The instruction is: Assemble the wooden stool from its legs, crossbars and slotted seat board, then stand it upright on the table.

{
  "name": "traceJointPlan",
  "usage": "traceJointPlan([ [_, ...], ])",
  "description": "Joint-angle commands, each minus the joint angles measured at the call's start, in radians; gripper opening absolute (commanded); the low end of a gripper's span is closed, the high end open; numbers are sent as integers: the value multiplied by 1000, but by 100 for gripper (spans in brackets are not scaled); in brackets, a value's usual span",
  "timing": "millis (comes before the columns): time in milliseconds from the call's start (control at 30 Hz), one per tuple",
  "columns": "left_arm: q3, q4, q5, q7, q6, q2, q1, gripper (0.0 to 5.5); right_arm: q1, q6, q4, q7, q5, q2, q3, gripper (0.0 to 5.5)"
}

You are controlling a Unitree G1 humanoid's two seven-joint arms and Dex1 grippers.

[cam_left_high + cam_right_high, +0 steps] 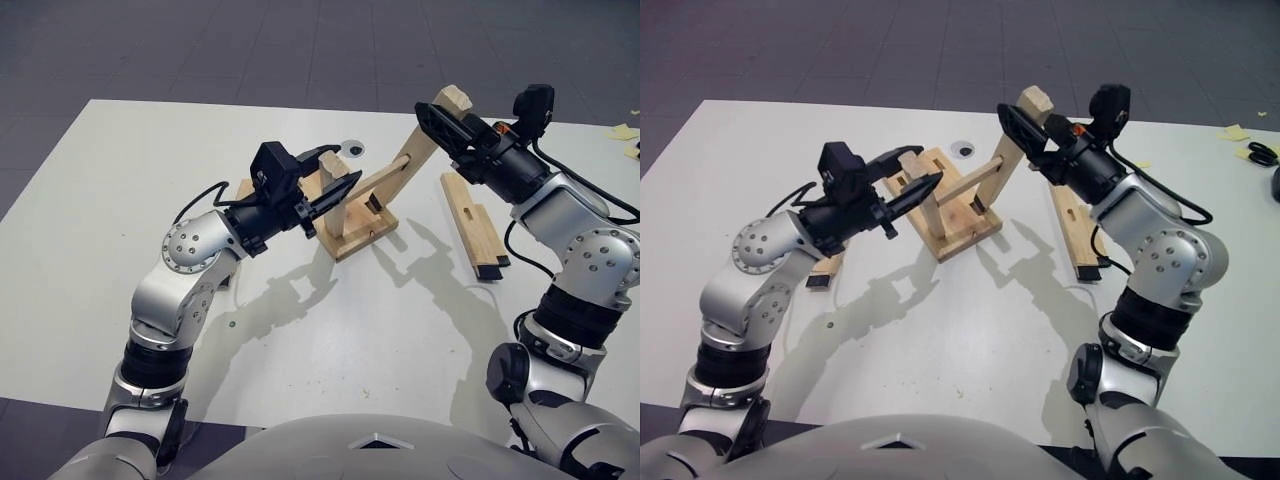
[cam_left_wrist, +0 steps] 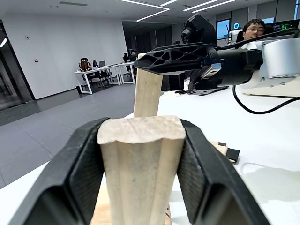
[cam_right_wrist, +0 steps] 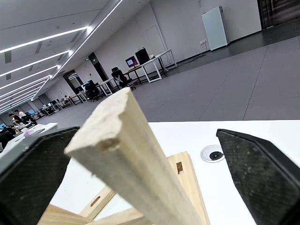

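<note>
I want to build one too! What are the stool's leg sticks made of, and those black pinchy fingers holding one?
The leg looks like bare, pale wood: grain lines run along it and its cut end is rough, with no paint or shine. On the left gripper, the fingers look like matte black plastic, maybe rubbery. They are dull and slightly grainy, so I can't tell which.

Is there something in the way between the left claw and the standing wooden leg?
No, nothing visible is in the way. The left gripper is shut on the upright leg, with its fingers pressed against both sides.
</note>
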Motion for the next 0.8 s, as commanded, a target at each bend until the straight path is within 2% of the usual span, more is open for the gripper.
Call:
traceJointPlan([
  [33,-6,-31,-50,-77,114,93,47,204,23,-24,-31,-4,19,-16,10,540],
  [233,1,16,-29,-157,87,177,36,204,42,-41,-48,-15,25,-21,27,540],
  [267,1,26,-23,-157,81,178,32,240,44,-43,-49,-18,29,-22,27,540],
  [567,-4,34,-17,-140,81,144,28,387,67,-54,-55,-26,47,-32,40,540],
  [800,77,-13,-78,-146,119,174,-29,500,99,-54,-82,-16,90,-61,21,540],
])
